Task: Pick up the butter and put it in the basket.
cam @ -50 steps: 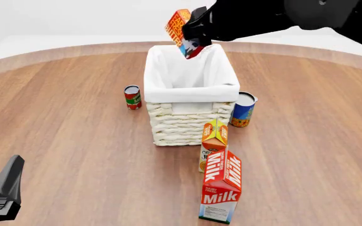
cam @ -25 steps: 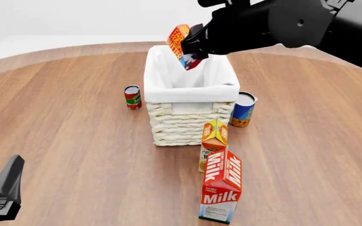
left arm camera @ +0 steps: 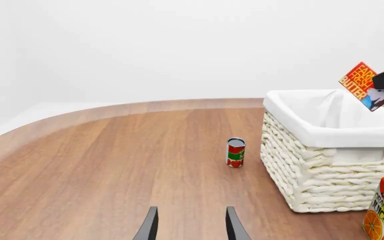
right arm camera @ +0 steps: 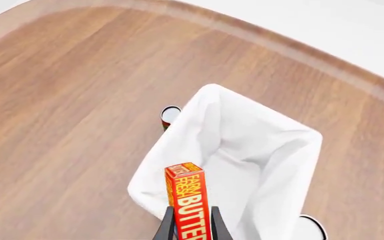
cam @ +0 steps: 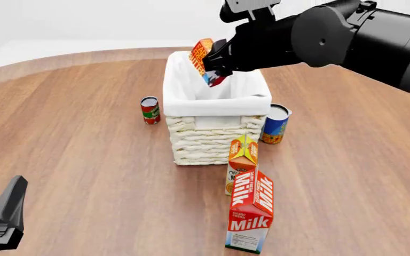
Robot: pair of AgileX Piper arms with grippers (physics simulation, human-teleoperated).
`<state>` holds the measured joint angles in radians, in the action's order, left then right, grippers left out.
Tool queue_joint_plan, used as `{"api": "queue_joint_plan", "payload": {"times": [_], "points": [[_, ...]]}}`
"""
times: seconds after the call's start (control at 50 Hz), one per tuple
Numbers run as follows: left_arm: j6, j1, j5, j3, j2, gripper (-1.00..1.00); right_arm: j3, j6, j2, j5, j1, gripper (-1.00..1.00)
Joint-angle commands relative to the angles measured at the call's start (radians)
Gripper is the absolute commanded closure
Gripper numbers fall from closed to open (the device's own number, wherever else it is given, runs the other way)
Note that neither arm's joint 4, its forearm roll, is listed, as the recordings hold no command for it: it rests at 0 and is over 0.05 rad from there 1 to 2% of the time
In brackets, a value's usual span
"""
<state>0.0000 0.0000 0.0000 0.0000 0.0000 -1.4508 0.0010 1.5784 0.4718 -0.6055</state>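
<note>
My right gripper [cam: 218, 60] is shut on the butter [cam: 203, 57], a small red-orange box with yellow lettering and a blue corner. It hangs tilted above the far part of the basket [cam: 215, 101], a cream wicker basket with white cloth lining. In the right wrist view the butter [right arm camera: 190, 202] stands between the fingers over the basket's opening [right arm camera: 245, 165]. In the left wrist view the butter [left arm camera: 365, 86] shows above the basket [left arm camera: 332, 150]. My left gripper [left arm camera: 188, 227] is open and empty, low at the near left [cam: 2, 218].
A red can [cam: 150, 110] stands left of the basket and a blue-yellow can [cam: 275, 124] to its right. An orange juice carton [cam: 241, 162] and a tall Milk carton [cam: 251, 212] stand in front of the basket.
My right arm has moved nearer and lower with the butter, bringing it further over the basket's opening. The left gripper has not moved.
</note>
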Motion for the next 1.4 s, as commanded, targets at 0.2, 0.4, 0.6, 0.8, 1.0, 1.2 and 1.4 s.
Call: {"api": "queue_joint_plan", "payload": {"times": [0.2, 0.4, 0.6, 0.8, 1.0, 1.2, 1.4], "points": [[0.000, 0.000, 0.000, 0.000, 0.000, -1.00, 0.016, 0.019, 0.017, -0.053, 0.009, 1.00], [0.000, 0.000, 0.000, 0.000, 0.000, -1.00, 0.019, 0.019, 0.031, -0.070, 0.016, 1.00], [0.000, 0.000, 0.000, 0.000, 0.000, -1.00, -0.031, 0.025, 0.043, -0.059, 0.030, 1.00], [0.000, 0.000, 0.000, 0.000, 0.000, -1.00, -0.053, 0.026, 0.076, -0.070, 0.046, 1.00], [0.000, 0.000, 0.000, 0.000, 0.000, -1.00, -0.069, 0.034, 0.116, -0.088, 0.071, 1.00], [0.000, 0.000, 0.000, 0.000, 0.000, -1.00, -0.077, 0.041, 0.148, -0.101, 0.084, 1.00], [0.000, 0.000, 0.000, 0.000, 0.000, -1.00, -0.065, 0.042, 0.162, -0.113, 0.089, 1.00]]}}
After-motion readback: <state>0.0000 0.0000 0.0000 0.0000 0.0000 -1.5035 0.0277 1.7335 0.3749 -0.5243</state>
